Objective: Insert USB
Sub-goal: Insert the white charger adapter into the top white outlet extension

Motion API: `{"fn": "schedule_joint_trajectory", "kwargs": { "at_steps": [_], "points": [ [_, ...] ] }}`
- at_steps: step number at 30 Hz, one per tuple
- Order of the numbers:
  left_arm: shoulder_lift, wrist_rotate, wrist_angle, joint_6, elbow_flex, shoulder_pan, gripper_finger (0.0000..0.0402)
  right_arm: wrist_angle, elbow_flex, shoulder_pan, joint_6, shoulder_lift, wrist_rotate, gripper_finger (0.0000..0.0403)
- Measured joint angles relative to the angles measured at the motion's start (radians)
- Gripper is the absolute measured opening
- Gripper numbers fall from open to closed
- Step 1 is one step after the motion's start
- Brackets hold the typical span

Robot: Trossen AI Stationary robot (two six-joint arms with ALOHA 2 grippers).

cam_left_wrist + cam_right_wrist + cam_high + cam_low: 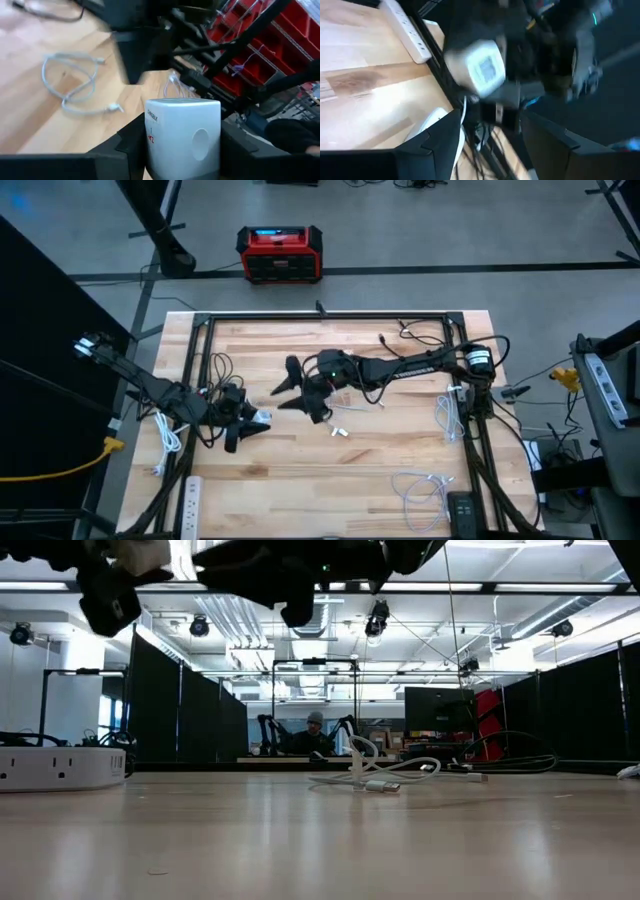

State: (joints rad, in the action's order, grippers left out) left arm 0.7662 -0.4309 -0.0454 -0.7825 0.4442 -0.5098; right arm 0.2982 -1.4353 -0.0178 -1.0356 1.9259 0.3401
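A white charger block (182,137) hangs above the table's left half with my left gripper (250,423) shut on it. My right gripper (290,390) reaches in from the right to the table's middle and faces the block (477,67) from a short way off. Its fingers are open with nothing between them (490,150). A short white USB cable (340,430) lies loose on the wood just near-side of the right gripper, and its plug end also appears in the low view (375,783). My left gripper pinches the charger block by two opposite side walls (150,142), one finger (127,147) on each side. The fingers come at it roughly level, pointing toward the table's right. The block is lifted clear of the table, and its far end sticks out beyond the fingertips.
A white power strip (190,498) lies at the near left corner. Coiled white cables (165,442) rest at near right (420,490), by the right frame post (447,415) and beside the left arm. A black frame (330,317) rims the table. A person (315,735) sits far behind.
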Motion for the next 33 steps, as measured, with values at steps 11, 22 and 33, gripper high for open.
{"fn": "schedule_joint_trajectory", "kwargs": {
  "at_steps": [11, 22, 33],
  "points": [
    [0.003, 0.038, 0.027, -0.083, 0.000, 0.004, 0.0158, 0.005, -0.007, 0.082, -0.215, 0.001, 0.001, 0.0205],
    [0.024, 0.057, 0.022, -0.119, 0.000, 0.007, 0.0158, -0.012, -0.064, 0.085, -0.155, 0.033, -0.027, 0.0199],
    [0.022, -0.035, 0.022, -0.074, 0.000, 0.007, 0.0158, -0.077, -0.058, 0.048, 0.122, 0.033, -0.298, 0.0201]
  ]
}}
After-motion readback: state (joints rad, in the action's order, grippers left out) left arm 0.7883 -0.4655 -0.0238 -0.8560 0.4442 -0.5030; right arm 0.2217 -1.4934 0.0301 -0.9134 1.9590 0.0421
